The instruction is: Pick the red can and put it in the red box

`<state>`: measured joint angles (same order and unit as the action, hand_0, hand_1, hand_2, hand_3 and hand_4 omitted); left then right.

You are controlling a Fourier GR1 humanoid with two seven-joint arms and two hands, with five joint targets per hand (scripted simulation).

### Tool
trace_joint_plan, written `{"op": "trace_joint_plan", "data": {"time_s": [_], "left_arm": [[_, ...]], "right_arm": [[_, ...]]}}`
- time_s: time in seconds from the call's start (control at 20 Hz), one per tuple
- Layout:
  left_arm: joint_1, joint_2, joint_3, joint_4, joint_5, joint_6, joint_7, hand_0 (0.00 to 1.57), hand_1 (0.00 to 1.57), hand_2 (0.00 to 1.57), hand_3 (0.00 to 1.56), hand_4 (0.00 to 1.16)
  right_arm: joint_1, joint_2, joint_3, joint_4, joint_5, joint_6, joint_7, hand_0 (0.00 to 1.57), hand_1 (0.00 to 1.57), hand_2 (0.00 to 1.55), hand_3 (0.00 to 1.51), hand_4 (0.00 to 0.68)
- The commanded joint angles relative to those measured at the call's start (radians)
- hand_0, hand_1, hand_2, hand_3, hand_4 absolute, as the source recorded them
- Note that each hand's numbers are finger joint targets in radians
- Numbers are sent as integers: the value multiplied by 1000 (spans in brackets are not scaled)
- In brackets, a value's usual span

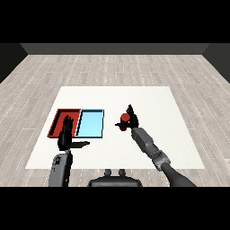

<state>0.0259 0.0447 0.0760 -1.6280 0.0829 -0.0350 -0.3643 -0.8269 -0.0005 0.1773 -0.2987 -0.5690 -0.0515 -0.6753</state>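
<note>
Red can (124, 118): right of the light blue tray (90, 124), between the right hand's open fingers and thumb.
Right hand: open at the can.
Left hand (67, 136): fingers straight, over the red tray (59, 117).
Desk (148, 103): white.

Red can (125, 118) right of both trays, red tray (59, 117) leftmost.

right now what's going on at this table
The robot's right hand is open at the red can, to the right of the two trays. The red tray and the light blue tray lie side by side on the white table. The left hand is open, with straight fingers, in front of the red tray. The can is not yet in the red tray.
</note>
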Motion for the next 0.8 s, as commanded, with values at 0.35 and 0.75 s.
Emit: {"op": "trace_joint_plan", "data": {"time_s": [0.35,0.75], "left_arm": [[22,13,6,-14,15,-23,1,0,0,0,0,0],[-42,-25,-32,37,-51,31,-25,0,0,0,0,0]], "right_arm": [[-33,0,4,39,28,-110,22,1498,1498,1468,1441,667],[-11,-36,35,-28,91,-142,19,1461,1461,1451,1418,649]]}}
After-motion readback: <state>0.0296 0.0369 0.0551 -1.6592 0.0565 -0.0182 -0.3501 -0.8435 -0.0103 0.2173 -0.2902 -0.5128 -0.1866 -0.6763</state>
